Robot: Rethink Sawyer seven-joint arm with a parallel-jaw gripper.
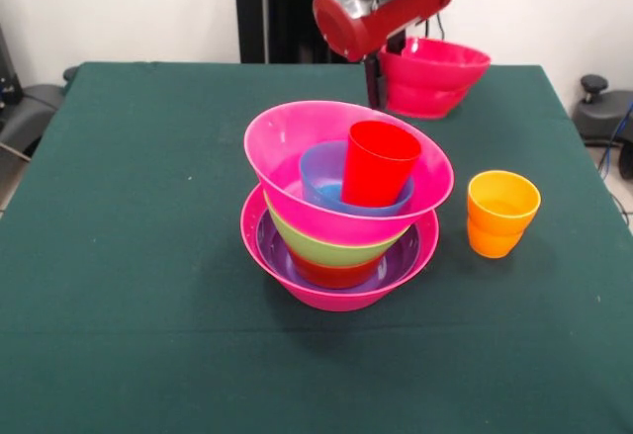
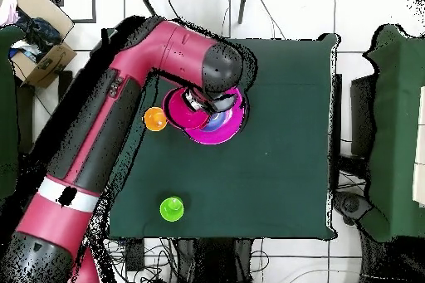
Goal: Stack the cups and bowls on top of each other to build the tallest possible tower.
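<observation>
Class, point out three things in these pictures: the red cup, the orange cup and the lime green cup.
red cup (image 1: 379, 162), front view, on its outer wall.
orange cup (image 1: 502, 215), front view, on its outer wall.
lime green cup (image 2: 172, 208), overhead view, on its open top.

The tower (image 1: 341, 207) consists of smooth, glossy plastic bowls; highlights show on the hot-pink rims. The red cup (image 1: 379, 163) and orange cup (image 1: 501, 213) have the same glossy plastic finish, as does the crimson bowl (image 1: 433, 76) beside the jaws. The table (image 1: 119, 256) is covered in matt green cloth. The arm (image 1: 381, 4) has glossy red housing with black sections.
</observation>
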